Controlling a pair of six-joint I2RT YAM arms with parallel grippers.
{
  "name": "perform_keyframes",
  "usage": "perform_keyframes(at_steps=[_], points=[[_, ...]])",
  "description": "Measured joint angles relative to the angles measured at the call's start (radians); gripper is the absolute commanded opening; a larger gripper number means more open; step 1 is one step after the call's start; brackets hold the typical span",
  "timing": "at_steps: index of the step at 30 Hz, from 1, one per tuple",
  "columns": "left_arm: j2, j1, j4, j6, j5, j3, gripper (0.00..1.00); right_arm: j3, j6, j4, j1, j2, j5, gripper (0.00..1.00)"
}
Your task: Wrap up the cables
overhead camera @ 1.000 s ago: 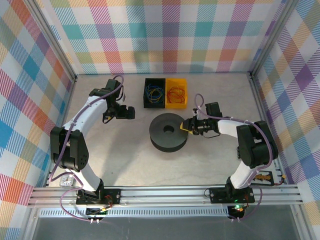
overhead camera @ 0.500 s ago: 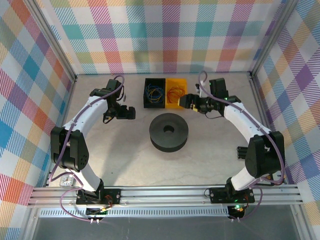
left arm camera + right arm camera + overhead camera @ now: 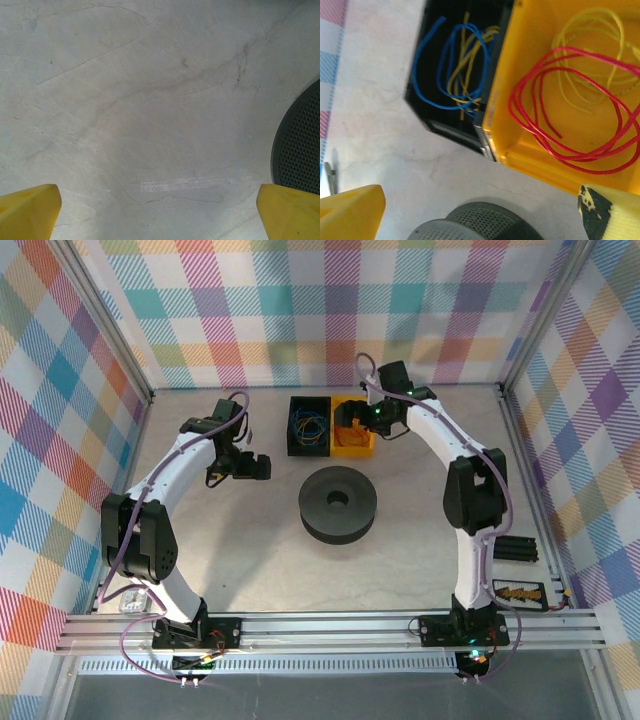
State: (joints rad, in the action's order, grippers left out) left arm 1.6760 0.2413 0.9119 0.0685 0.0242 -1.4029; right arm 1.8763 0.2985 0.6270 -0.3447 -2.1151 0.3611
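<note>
Two hands open, no cable gripped yet.
The right hand (image 3: pixel 352 420) hovered over the yellow bin (image 3: pixel 355 448) at the far edge of the surface (image 3: pixel 230 560), where the red cable (image 3: pixel 570 115) lay coiled. Next it likely had to drop and pinch one loop clear of the yellow strand (image 3: pixel 585 30). The left hand (image 3: pixel 255 466) hung near the black spool (image 3: pixel 338 502).

Overhead, two downward wrist close-ups; common spool (image 3: pixel 338 502)

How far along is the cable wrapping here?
Done: nothing yet; the black spool is bare. The red cable lies loose in the yellow bin, the blue cable in the black bin. In hand: the right gripper, open, hovers over the yellow bin. The left gripper is open and empty. Left: picking and wrapping everything.
</note>
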Motion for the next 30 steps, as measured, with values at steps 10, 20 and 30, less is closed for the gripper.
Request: perform_keyframes(at_steps=[10, 20, 30], points=[[0.0, 0.0, -0.002, -0.006, -0.003, 0.0, 1.0, 0.02, 0.109, 0.046, -0.037, -0.048, -0.066, 0.85], [0.0, 0.0, -0.007, -0.007, -0.003, 0.003, 1.0, 0.054, 0.276, 0.022, -0.041, -0.098, -0.117, 0.79], [0.0, 0.0, -0.027, -0.011, -0.002, 0.013, 1.0, 0.081, 0.338, 0.021, -0.041, -0.121, -0.171, 0.71]])
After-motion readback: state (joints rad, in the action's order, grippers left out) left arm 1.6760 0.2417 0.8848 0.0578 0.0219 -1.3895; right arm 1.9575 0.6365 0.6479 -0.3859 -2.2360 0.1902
